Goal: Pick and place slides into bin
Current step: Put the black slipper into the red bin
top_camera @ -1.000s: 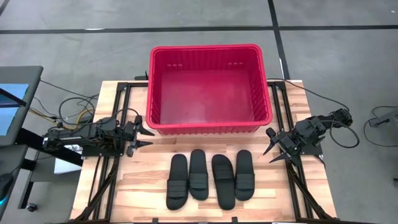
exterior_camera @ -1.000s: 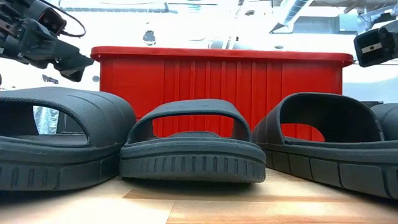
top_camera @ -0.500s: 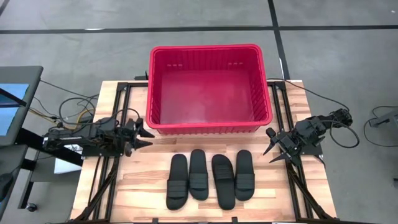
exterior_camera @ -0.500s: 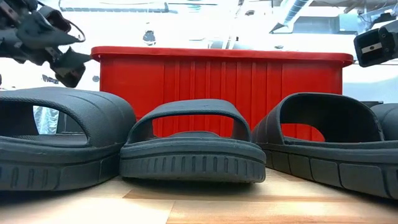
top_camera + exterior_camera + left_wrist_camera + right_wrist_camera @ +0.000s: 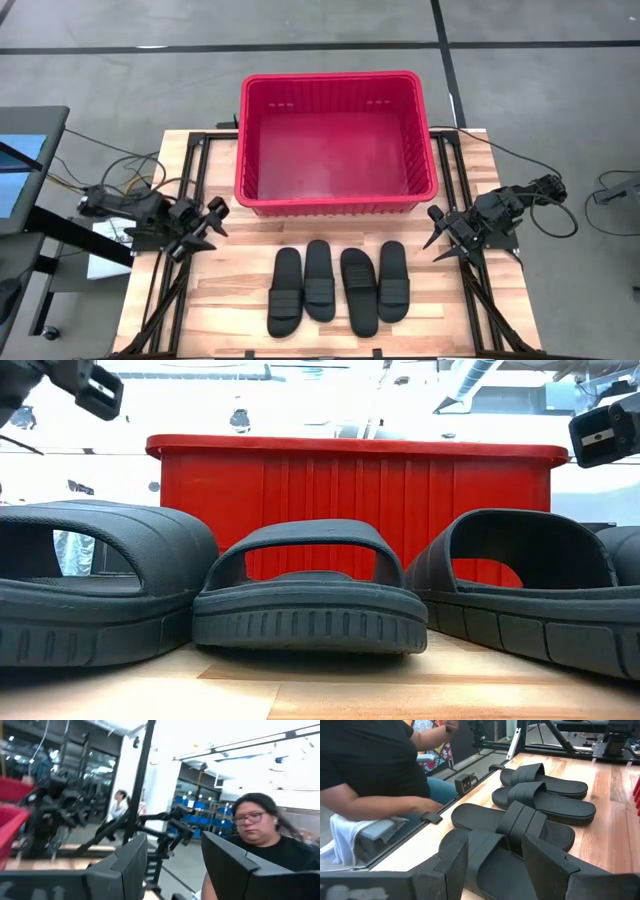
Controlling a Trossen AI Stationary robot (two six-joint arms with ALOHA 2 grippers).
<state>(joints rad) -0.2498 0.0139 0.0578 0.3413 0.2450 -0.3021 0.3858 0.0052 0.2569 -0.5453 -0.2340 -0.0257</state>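
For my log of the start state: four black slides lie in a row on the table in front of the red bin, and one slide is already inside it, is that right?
Not quite. The high view shows the red bin empty; nothing lies inside it. The four black slides do lie in a row on the table in front of it.

Four slides lined up, bin empty, both arms off to the sides.

The slides (image 5: pixel 338 288) are laid side by side on the wooden table (image 5: pixel 230 300), just in front of the red bin (image 5: pixel 337 142). The left gripper (image 5: pixel 208 225) is held open at the table's left edge; the right gripper (image 5: pixel 436 235) is spread open at the right edge.
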